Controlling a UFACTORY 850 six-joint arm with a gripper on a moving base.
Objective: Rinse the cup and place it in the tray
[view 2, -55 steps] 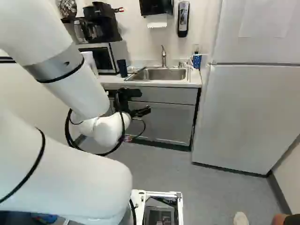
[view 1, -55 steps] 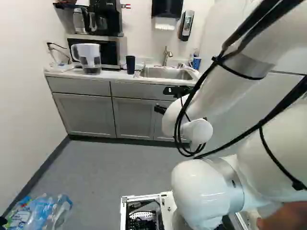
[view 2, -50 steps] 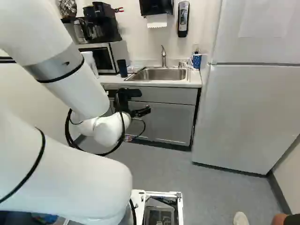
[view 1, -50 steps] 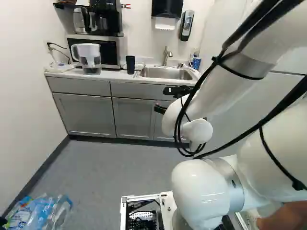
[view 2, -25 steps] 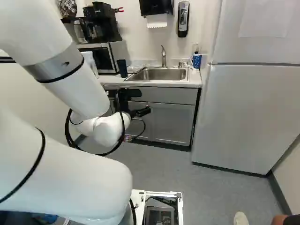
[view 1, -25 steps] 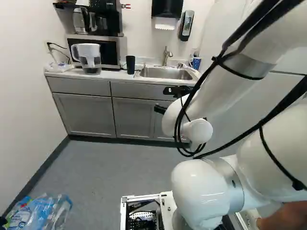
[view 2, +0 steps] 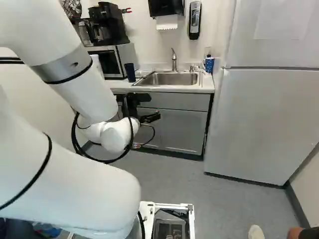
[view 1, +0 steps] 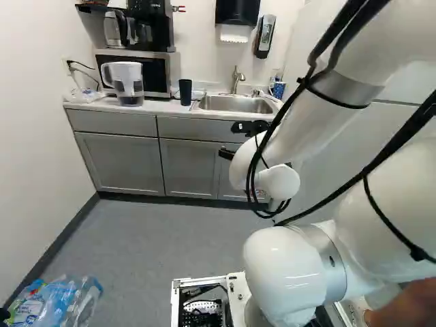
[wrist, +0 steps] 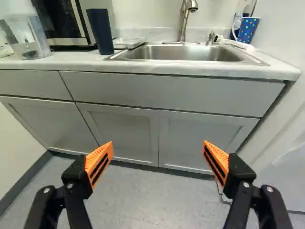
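My gripper is in front of the cabinets, lower than the counter, in the right base view. In the wrist view the gripper stands wide open, nothing between its orange pads. Well ahead, a tall dark blue cup stands upright on the counter, left of the sink in the left base view. Between cup and sink lies a low, clear tray. The faucet rises behind the basin. A dotted blue mug stands at the sink's other side.
The counter also bears a water pitcher and a microwave. Grey cabinet doors face the gripper. A tall white fridge flanks the counter. Plastic bottles lie at the lower left of the left base view.
My arm has shifted slightly against its lowest joint, its upper links a little leftward in the left base view and rightward in the right. The base and counter things have stayed put.
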